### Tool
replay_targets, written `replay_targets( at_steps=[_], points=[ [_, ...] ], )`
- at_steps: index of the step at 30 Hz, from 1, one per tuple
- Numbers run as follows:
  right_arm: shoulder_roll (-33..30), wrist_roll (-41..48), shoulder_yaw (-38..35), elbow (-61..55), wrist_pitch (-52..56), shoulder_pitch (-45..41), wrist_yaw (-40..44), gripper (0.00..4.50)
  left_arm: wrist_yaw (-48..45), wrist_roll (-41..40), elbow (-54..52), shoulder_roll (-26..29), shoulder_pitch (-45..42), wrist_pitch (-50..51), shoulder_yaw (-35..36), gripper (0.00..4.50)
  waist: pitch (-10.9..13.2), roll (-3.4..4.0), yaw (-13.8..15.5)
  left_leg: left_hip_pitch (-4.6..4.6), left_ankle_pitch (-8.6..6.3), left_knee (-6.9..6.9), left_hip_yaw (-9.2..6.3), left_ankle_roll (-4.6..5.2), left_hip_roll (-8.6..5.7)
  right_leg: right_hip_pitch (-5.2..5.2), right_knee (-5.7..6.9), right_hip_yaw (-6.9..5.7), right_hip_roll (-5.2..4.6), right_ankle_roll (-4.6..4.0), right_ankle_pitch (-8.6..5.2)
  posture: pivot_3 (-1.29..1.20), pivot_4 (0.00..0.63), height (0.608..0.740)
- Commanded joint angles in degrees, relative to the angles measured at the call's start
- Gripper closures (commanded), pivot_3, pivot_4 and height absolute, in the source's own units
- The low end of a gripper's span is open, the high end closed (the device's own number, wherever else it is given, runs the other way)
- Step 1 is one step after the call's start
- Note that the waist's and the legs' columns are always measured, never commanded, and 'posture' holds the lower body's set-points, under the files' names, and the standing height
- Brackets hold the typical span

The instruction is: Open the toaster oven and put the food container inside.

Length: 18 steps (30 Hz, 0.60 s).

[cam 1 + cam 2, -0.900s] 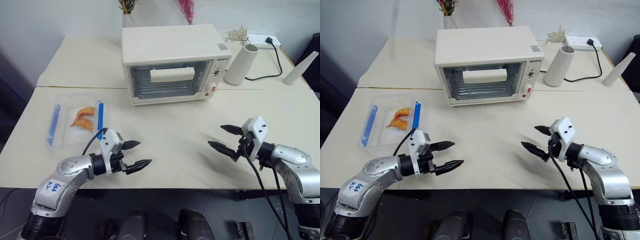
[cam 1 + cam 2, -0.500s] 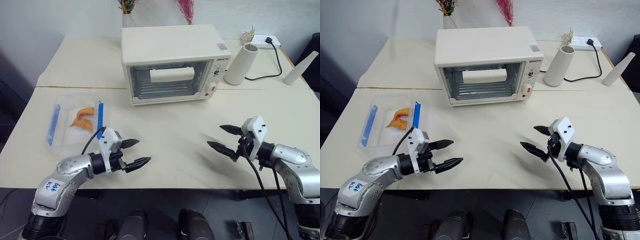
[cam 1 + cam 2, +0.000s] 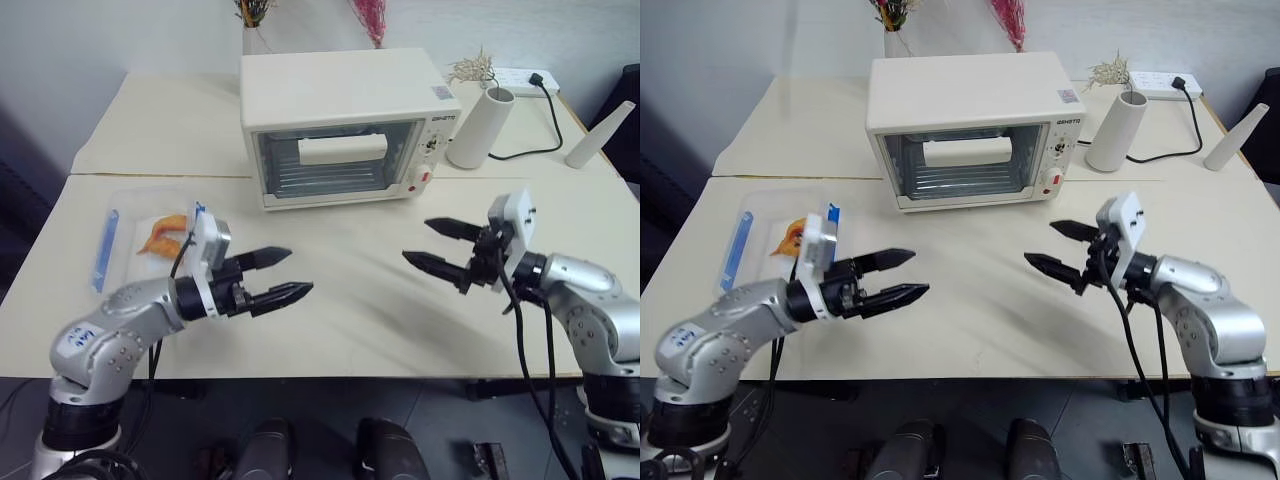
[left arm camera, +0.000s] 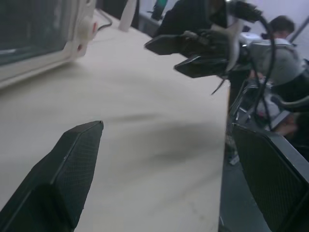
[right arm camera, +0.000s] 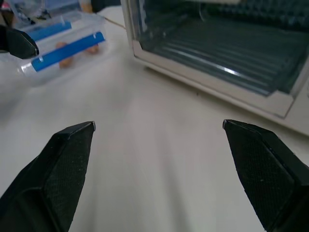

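Toaster oven (image 3: 340, 125) sits at the back middle of the table (image 3: 360, 300), door shut, cream handle (image 3: 342, 149) across the upper glass, wire rack visible behind it, knobs and a red one on its right side. Handle's long axis runs side to side, parallel to the oven front.

Food container (image 3: 150, 240) lies in front of the oven and off to its left, flat on the table, lid on, blue clips running front to back, orange pieces inside. Well apart from the oven.

Left pincer (image 3: 275, 278) hovers in front of the oven's left half, just beside the container on its oven-ward side, jaws wide, empty, pointing level and toward the right. Right pincer (image 3: 428, 245) hovers in front of the oven's right corner, jaws wide, empty, pointing level toward the left. Both tips face each other across bare table, neither touching anything.

Key relation: the door handle lies beyond and above both pincers, toward the back. Right pincer looks a bit nearer the oven front; left is far nearer the container. Likely split: right opens the door, left takes the container. Nothing done yet, door closed.

White tube vase (image 3: 480, 128), power strip with cable (image 3: 525, 80) and a white cone (image 3: 598, 136) stand right of the oven, out of the way.
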Motion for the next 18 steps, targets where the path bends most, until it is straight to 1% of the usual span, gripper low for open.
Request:
replay_targets(
  at_steps=[1, 5, 9, 14, 18],
  points=[
    [1.48, -0.74, 1.4, 4.71, -0.87, -7.01, 0.54, 0.09, -0.71, -4.79, -1.65, 3.11, -4.76, 1.95, 2.58, 0.0, 0.0, 0.0, -0.03, 0.0, 0.0, 0.0, 0.02, 0.0, -0.04, 0.0, -0.01, 0.0, 0.03, 0.0, 0.0, 0.0, 0.15, 0.74],
    [4.27, -6.56, 5.3, 14.45, -4.11, -16.44, -0.48, 0.09, -1.18, -6.42, -0.14, 6.33, -10.22, 2.62, 3.7, 0.0, 0.02, 0.02, -0.23, -0.01, -0.01, -0.01, 0.11, -0.03, -0.13, -0.05, 0.0, 0.01, 0.06, 0.0, 0.0, 0.0, 0.15, 0.74],
    [7.2, -11.73, 8.96, 24.2, -8.67, -23.0, 0.93, 0.09, -2.68, -6.17, 0.19, 9.91, -13.17, 2.35, 4.47, 0.0, 0.04, 0.05, -0.52, -0.11, 0.0, -0.04, 0.24, -0.06, -0.15, -0.24, 0.03, 0.04, 0.09, 0.0, 0.0, 0.0, 0.15, 0.74],
    [11.3, -16.26, 10.85, 34.89, -14.07, -29.35, 1.58, 0.09, -3.52, -5.63, 0.16, 13.29, -12.81, 1.63, 6.04, 0.0, 0.07, 0.09, -1.2, -0.23, 0.0, -0.06, 0.38, -0.08, -0.14, -0.37, 0.05, 0.06, 0.09, 0.0, 0.0, 0.0, 0.15, 0.74],
    [13.22, -16.53, 10.39, 37.76, -16.23, -32.12, 3.83, 0.09, -3.35, -4.23, 0.1, 14.14, -11.0, 0.6, 6.94, 0.0, 0.09, 0.12, -1.6, -0.24, 0.01, -0.07, 0.37, -0.09, -0.12, -0.43, 0.07, 0.12, 0.09, 0.0, 0.0, 0.0, 0.15, 0.74]
  ],
)
